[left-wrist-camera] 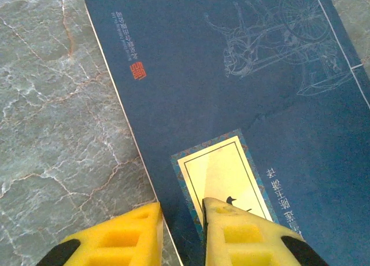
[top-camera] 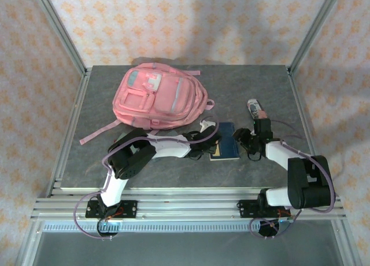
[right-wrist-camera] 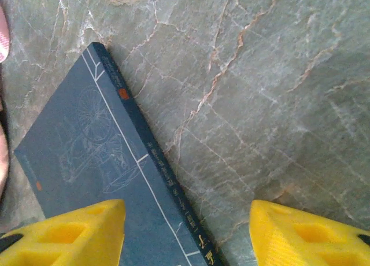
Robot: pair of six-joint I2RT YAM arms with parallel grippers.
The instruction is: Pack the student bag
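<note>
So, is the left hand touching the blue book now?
Cannot tell. In the left wrist view the left hand straddles the edge of the blue book, one finger over its cover, but its tips hide any contact.

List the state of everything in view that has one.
student bag: lying flat, front up; zips unclear.
blue book: closed, lying flat.
left end effector: nearly closed astride the book's edge; grip unconfirmed.
right end effector: open, over the book's spine side.
</note>
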